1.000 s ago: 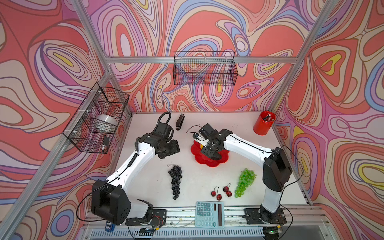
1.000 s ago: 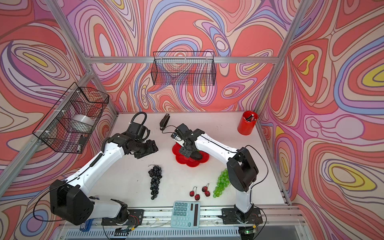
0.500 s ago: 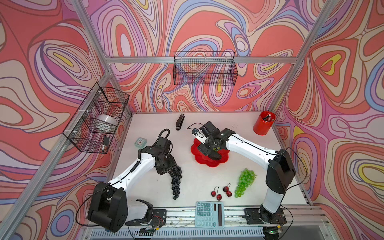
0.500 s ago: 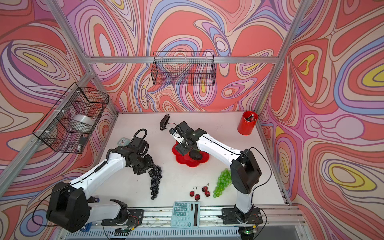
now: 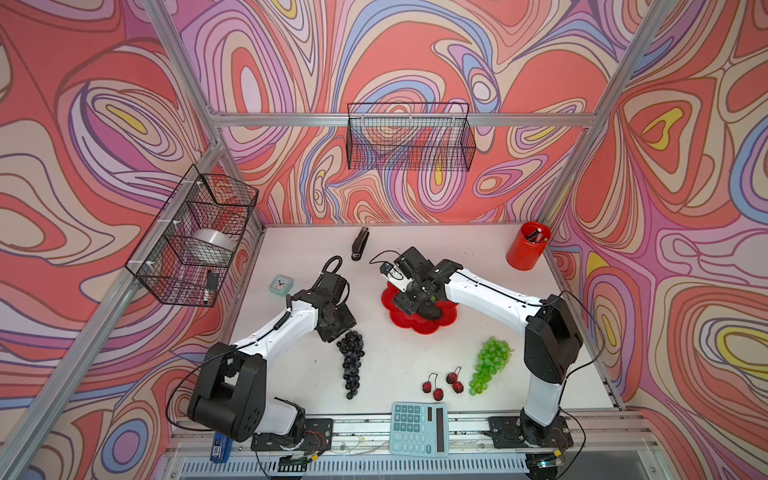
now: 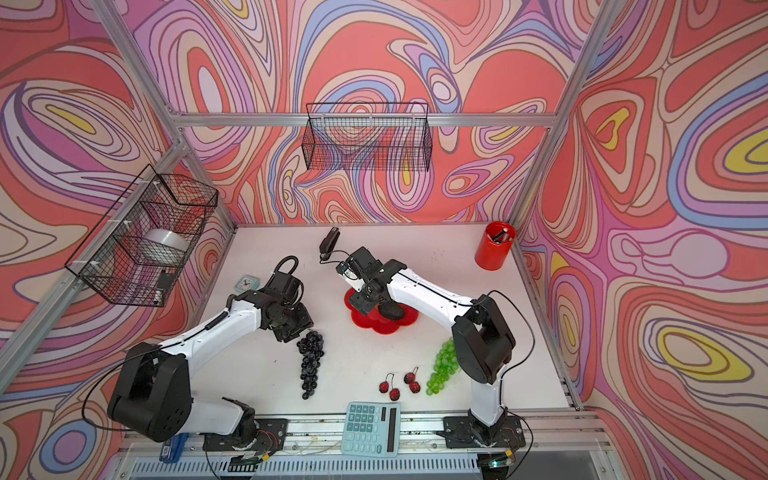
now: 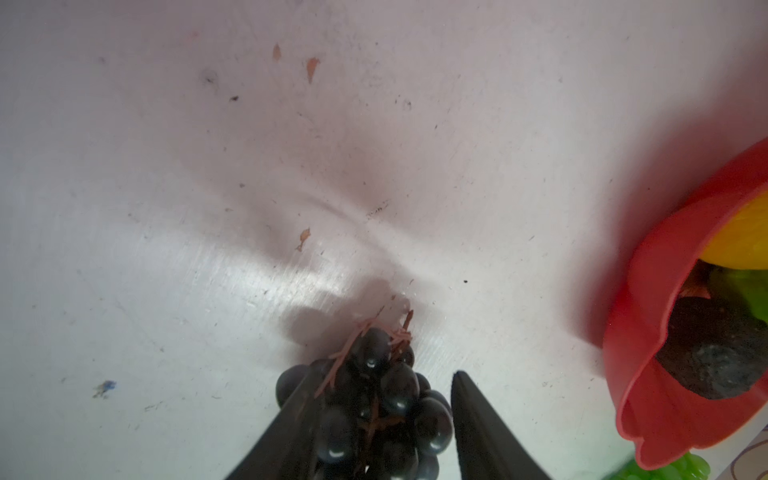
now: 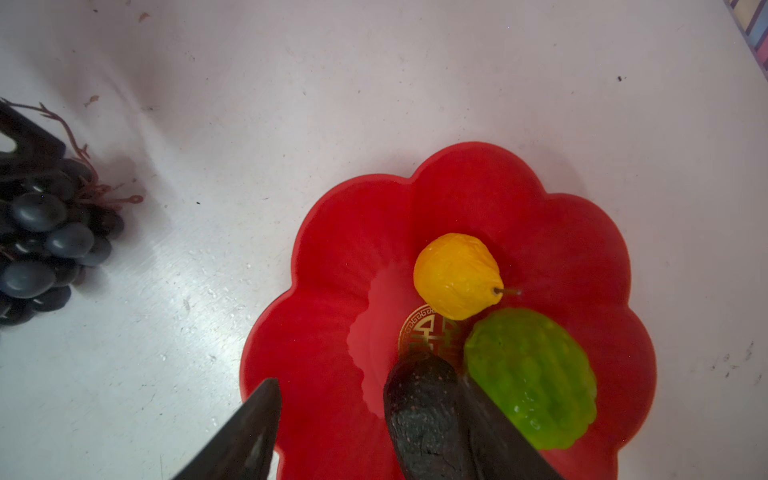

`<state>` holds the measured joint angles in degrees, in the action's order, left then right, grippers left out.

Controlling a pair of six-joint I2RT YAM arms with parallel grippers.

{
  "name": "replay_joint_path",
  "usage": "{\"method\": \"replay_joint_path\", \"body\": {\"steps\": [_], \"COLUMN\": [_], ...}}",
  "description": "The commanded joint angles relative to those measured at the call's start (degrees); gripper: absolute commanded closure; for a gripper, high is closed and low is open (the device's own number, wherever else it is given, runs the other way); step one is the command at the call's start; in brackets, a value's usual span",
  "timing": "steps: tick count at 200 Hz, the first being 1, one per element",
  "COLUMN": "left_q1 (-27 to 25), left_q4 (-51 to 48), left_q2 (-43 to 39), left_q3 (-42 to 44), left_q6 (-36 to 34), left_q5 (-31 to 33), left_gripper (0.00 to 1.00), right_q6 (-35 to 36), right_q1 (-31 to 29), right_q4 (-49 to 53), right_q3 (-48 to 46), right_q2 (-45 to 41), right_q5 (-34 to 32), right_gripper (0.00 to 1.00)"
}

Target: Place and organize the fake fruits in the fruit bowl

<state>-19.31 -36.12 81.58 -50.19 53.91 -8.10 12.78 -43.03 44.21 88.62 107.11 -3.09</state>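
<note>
The dark purple grape bunch [image 5: 351, 365] [image 6: 309, 361] lies on the white table. My left gripper [image 5: 343, 328] [image 7: 382, 376] is open and straddles its stem end [image 7: 374, 399]: one finger touches the grapes, the other stands a little off. The red scalloped fruit bowl [image 5: 440, 324] [image 8: 332, 257] holds a small yellow fruit [image 8: 455, 274], a bumpy lime-green ball [image 8: 532, 374] and a dark avocado [image 8: 424, 407]. Low over the bowl, my right gripper [image 5: 411, 305] [image 8: 365, 380] is open, with the avocado below its fingers. The green grape bunch [image 5: 490, 365] and the red berries [image 5: 442, 382] lie at the front right.
A tall red cup [image 5: 528, 251] stands at the back right, a black stapler [image 5: 360, 243] at the back middle and a small teal clock [image 5: 281, 284] at the left. A teal calculator [image 5: 419, 428] lies on the front rail. Wire baskets [image 5: 409, 137] [image 5: 195, 237] hang on the walls.
My left arm has swung forward from beside the bowl and come down onto the top of the purple grape bunch, its jaws narrowing around it. My right gripper has stayed over the bowl.
</note>
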Motion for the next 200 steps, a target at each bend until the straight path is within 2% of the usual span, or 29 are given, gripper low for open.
{"method": "replay_joint_path", "body": {"steps": [1, 83, 125, 154, 172, 200], "left_q1": [0.63, 0.86, 0.88, 0.85, 0.90, 0.86], "left_q4": [3.04, 9.81, 11.85, 12.96, 13.80, 15.14], "left_q2": [1.84, 5.31, 6.20, 6.30, 6.65, 7.71], "left_q3": [0.61, 2.53, 2.67, 2.65, 2.58, 2.14], "left_q6": [1.47, 2.33, 2.60, 2.68, 2.34, 2.15], "left_q5": [2.11, 2.12, 1.97, 2.38, 2.65, 2.00], "left_gripper": [0.47, 0.55, 0.66, 0.61, 0.48, 0.48], "right_q6": [0.91, 1.98, 2.29, 2.29, 2.42, 2.43], "right_q1": [-0.43, -1.92, -2.90, -3.24, -3.60, -3.68], "right_q4": [1.78, 2.46, 2.49, 2.14, 2.07, 1.79], "right_q3": [-0.30, -1.34, -1.69, -2.05, -2.20, -2.83], "right_q2": [1.55, 3.41, 4.50, 4.78, 5.00, 4.98], "right_q5": [-3.74, -6.18, -7.28, -7.25, -7.53, -7.54], "right_gripper": [0.30, 0.31, 0.31, 0.31, 0.31, 0.31]}}
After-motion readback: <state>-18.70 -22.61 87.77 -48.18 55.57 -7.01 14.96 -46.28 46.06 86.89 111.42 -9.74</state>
